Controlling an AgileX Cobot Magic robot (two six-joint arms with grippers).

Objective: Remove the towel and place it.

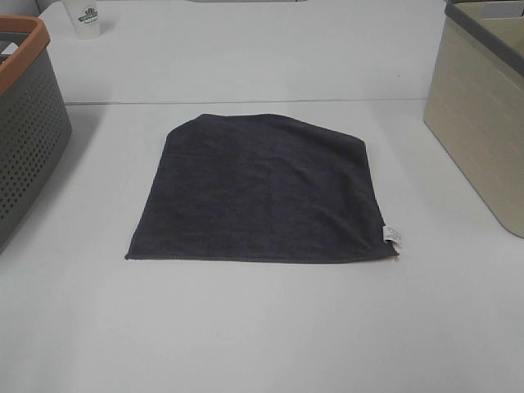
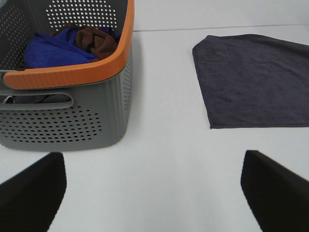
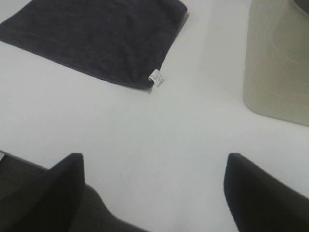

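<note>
The towel [image 1: 262, 190] is a dark charcoal cloth lying flat in the middle of the white table, with a small white tag [image 1: 392, 235] at its near right corner. It also shows in the left wrist view as the towel [image 2: 256, 79] and in the right wrist view as the towel [image 3: 101, 34] with its tag [image 3: 156, 77]. Neither arm appears in the high view. My left gripper [image 2: 154, 193] hovers open over bare table, short of the towel's left edge. My right gripper [image 3: 154, 188] is open too, above bare table near the tagged corner. Nothing is held.
A grey perforated basket with an orange rim [image 1: 20, 49] stands at the left; blue and brown cloths [image 2: 63, 46] lie inside it. A beige bin [image 1: 483, 123] stands at the right. A white paper cup [image 1: 84, 18] sits at the back left.
</note>
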